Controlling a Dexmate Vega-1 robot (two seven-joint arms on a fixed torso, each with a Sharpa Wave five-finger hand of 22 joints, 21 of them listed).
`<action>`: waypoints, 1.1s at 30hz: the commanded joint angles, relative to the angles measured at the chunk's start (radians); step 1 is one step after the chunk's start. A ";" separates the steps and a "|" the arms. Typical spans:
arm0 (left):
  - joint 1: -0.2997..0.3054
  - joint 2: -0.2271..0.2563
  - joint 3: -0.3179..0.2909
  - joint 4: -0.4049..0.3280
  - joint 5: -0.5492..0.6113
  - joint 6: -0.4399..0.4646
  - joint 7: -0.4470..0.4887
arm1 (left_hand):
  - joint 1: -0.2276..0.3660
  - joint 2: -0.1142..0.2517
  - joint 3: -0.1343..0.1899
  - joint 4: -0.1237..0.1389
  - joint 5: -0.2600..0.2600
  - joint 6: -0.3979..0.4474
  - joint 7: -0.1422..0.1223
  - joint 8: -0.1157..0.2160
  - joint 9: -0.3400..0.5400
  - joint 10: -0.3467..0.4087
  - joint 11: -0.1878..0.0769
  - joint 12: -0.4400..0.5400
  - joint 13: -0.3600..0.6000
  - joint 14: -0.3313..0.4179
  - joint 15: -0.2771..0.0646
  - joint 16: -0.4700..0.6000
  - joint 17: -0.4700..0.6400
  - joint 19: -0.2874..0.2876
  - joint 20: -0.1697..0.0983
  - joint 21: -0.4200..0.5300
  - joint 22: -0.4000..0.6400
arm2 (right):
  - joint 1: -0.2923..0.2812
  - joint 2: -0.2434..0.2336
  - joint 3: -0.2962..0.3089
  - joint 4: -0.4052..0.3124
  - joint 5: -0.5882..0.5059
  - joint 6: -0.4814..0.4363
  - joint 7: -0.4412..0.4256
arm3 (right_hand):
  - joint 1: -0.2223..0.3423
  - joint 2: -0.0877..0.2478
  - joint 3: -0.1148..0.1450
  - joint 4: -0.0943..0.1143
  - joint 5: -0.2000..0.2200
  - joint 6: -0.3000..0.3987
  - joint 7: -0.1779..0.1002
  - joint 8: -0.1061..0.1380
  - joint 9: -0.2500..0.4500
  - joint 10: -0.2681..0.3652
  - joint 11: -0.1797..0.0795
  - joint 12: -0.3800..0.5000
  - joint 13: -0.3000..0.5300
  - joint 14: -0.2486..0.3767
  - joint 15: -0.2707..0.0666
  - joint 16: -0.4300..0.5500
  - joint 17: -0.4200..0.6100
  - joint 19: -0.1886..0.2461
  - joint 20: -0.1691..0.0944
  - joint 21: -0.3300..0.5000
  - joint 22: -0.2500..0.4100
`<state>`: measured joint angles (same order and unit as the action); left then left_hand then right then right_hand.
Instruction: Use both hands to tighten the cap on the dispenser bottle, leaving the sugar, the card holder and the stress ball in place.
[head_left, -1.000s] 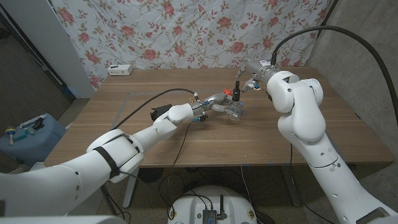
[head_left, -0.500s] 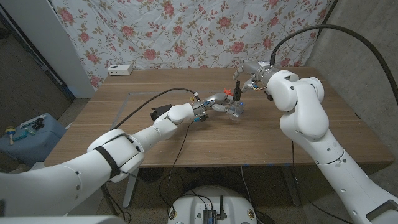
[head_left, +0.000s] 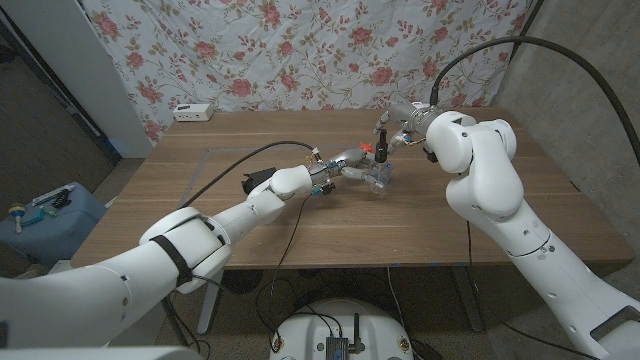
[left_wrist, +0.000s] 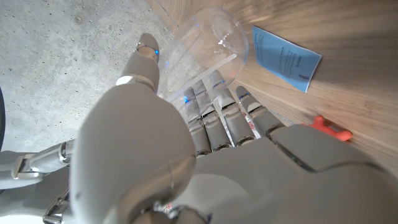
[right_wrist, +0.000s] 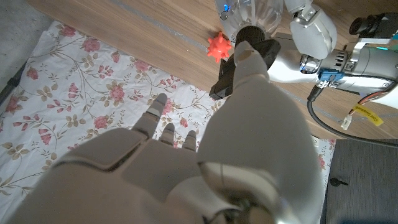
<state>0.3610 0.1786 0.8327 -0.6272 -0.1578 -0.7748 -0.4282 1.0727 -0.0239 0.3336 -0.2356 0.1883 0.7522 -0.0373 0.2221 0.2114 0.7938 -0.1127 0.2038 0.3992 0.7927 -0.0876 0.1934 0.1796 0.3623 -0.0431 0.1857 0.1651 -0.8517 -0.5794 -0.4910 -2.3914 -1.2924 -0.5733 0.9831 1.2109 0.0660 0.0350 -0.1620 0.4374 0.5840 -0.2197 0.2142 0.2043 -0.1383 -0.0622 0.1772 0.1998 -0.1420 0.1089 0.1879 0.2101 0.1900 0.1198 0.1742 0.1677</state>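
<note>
Left fingers (left_wrist: 217, 118) around clear bottle (left_wrist: 205, 43), right thumb (right_wrist: 249, 62) near black cap (right_wrist: 252, 37).

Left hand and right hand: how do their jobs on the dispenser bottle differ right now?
The left hand wraps its fingers around the clear body of the dispenser bottle, low, near the table; the right hand reaches for the black cap at the top. The left hand comes in from the side, the right hand from above and behind. Only the left hand touches the bottle.
</note>
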 joint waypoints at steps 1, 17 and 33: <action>0.014 0.016 -0.004 -0.031 0.002 0.010 0.008 | -0.054 0.129 0.089 0.080 0.006 0.109 -0.024 0.005 0.003 0.007 0.003 0.008 0.001 -0.001 -0.060 0.006 0.005 0.006 -0.036 0.002 0.002 | 0.031 -0.015 -0.032 0.015 -0.018 -0.041 0.044 | 0.001 -0.004 -0.001 0.005 0.009 -0.006 -0.004 -0.006 0.000 -0.006 0.006 0.008 -0.001 -0.009 0.006 0.003 0.003 -0.004 0.001 0.007 0.000; 0.018 0.021 -0.004 -0.041 0.003 0.012 0.006 | -0.054 0.128 0.090 0.079 0.006 0.110 -0.025 0.005 0.003 0.009 0.001 0.008 0.001 -0.002 -0.060 0.006 0.005 0.006 -0.036 0.002 0.002 | 0.068 0.009 -0.052 0.027 -0.069 -0.071 0.157 | -0.026 -0.011 -0.013 0.025 0.007 -0.036 -0.003 -0.019 -0.006 -0.016 0.035 0.013 -0.001 -0.014 0.017 0.009 0.003 -0.004 0.000 0.011 0.001; 0.020 0.020 -0.005 -0.042 0.002 0.016 0.006 | -0.053 0.129 0.090 0.079 0.006 0.108 -0.020 0.004 0.003 0.008 0.001 0.009 0.002 -0.002 -0.061 0.007 0.006 0.006 -0.035 0.002 0.002 | 0.081 0.045 -0.047 0.040 -0.084 -0.080 0.207 | -0.102 -0.008 -0.040 0.069 -0.003 -0.037 -0.001 -0.016 -0.004 -0.002 0.060 0.023 -0.001 -0.004 0.024 0.018 0.003 0.006 -0.001 0.016 0.001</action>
<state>0.3815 0.2004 0.8287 -0.6717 -0.1551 -0.7590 -0.4220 1.0727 -0.0239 0.3336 -0.2356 0.1883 0.7521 -0.0373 0.2221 0.2114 0.7930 -0.1119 0.2072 0.3993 0.7929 -0.0875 0.1934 0.1835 0.3623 -0.0431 0.1857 0.1650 -0.7775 -0.5549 -0.5422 -2.3592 -1.3709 -0.6438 1.1610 1.1333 0.0557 0.0001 -0.1064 0.4375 0.5444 -0.2233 0.1946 0.1980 -0.1409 -0.0118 0.1928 0.2000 -0.1474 0.1247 0.1998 0.2117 0.1900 0.1197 0.1857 0.1678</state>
